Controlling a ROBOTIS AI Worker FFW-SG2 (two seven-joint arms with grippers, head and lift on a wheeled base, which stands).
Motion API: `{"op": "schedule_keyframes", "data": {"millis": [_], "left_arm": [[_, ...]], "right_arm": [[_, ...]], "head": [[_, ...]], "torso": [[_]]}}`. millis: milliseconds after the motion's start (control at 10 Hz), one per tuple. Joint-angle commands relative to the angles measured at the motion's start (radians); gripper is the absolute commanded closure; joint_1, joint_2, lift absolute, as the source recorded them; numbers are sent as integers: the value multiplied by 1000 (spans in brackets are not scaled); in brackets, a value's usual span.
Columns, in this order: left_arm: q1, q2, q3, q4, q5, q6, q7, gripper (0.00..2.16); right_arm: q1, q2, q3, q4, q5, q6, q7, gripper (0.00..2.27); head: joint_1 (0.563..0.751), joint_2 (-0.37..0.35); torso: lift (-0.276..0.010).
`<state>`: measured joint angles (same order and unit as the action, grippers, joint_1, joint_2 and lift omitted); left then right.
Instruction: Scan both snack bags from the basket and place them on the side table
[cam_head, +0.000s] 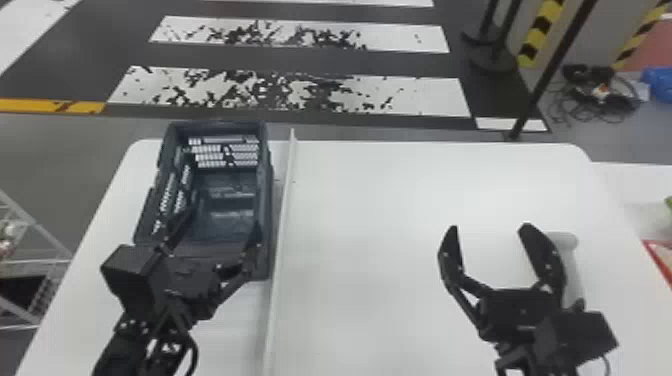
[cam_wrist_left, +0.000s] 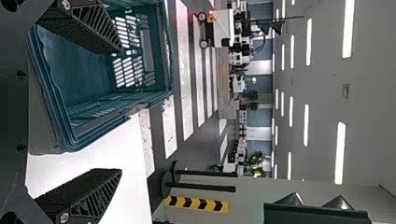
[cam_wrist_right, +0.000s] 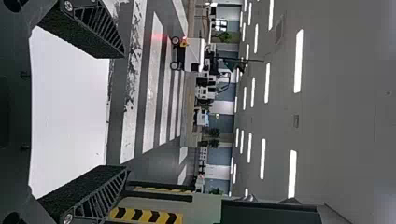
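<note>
In the head view, the dark blue-grey basket stands on the left part of the white table, its inner floor partly in sight. My left gripper is over the basket's near end, fingers spread. To the right, my right gripper hangs over the table, open with nothing between its fingers. The left wrist view has the left gripper with its fingers apart beside the basket. Past the right gripper in the right wrist view lies the white tabletop.
A thin raised divider runs beside the basket. A pale rounded object stands behind the right gripper. At the right edge are another white surface and a red-edged item. A wire rack stands left.
</note>
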<state>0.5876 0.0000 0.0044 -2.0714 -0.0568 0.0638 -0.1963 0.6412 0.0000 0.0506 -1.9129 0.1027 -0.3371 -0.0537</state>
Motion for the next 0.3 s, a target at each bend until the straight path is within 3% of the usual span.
{"op": "schedule_keyframes", "data": {"millis": [0, 200], "left_arm": [[0, -3, -1, 1, 0, 0, 0, 83], [0, -3, -1, 1, 2, 0, 0, 83]], "right_arm": [[0, 1, 0, 0, 0, 2, 0, 76], [0, 1, 0, -2, 2, -1, 0, 76]], "head": [[695, -18], [695, -19]], "torso": [[-75], [-75]]}}
